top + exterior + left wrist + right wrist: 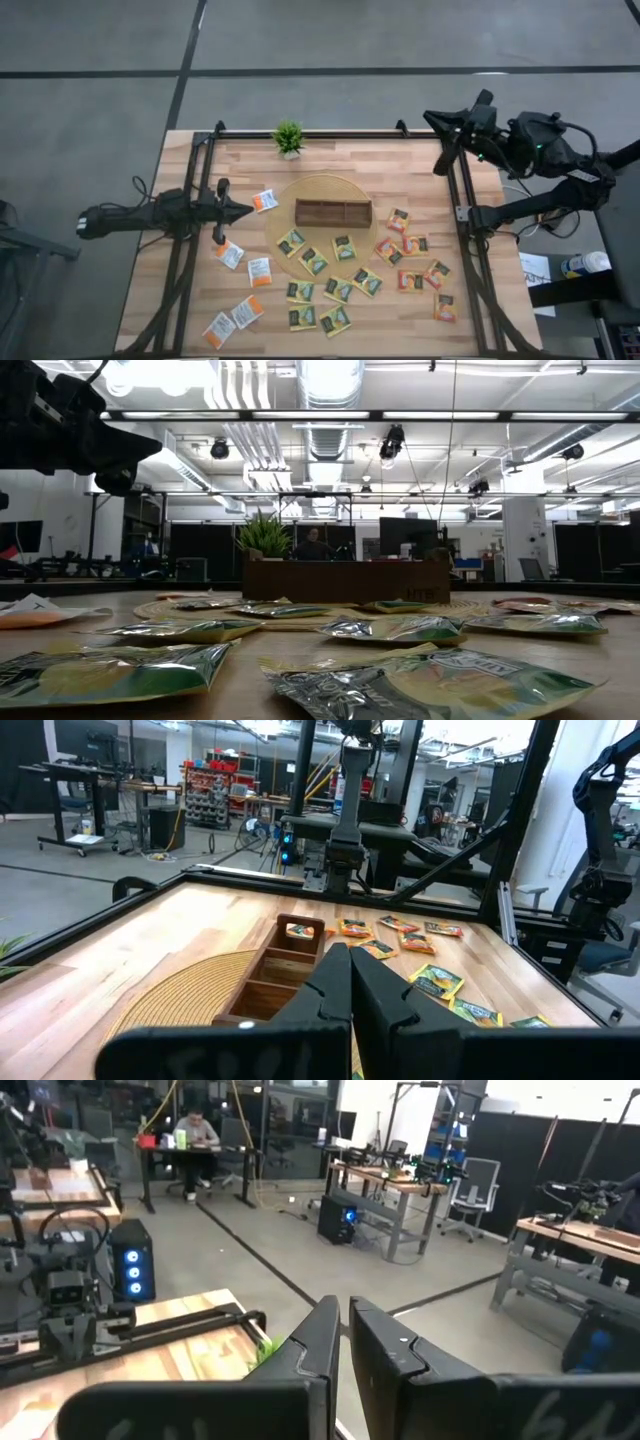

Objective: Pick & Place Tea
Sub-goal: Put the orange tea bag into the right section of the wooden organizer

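Note:
Many tea sachets lie flat on the wooden table. The white-and-orange ones [260, 271] are at the left, the green-and-yellow ones [338, 290] in the middle and the red-pink ones [411, 281] at the right. My left gripper [243, 210] is shut and empty above the table's left part, level and pointing toward the brown tray [333, 212]. A white-and-orange sachet [265, 201] lies just beyond its tip. In its wrist view the left gripper's fingers [350, 988] meet just right of the tray [272, 975]. My right gripper [432, 118] is shut and empty, raised over the far right corner.
The tray stands on a round woven mat [290, 195] at mid-table. A small potted plant [288, 138] stands at the far edge. Black frame rails [468, 240] run along the left and right sides. Bare wood lies between the plant and the mat.

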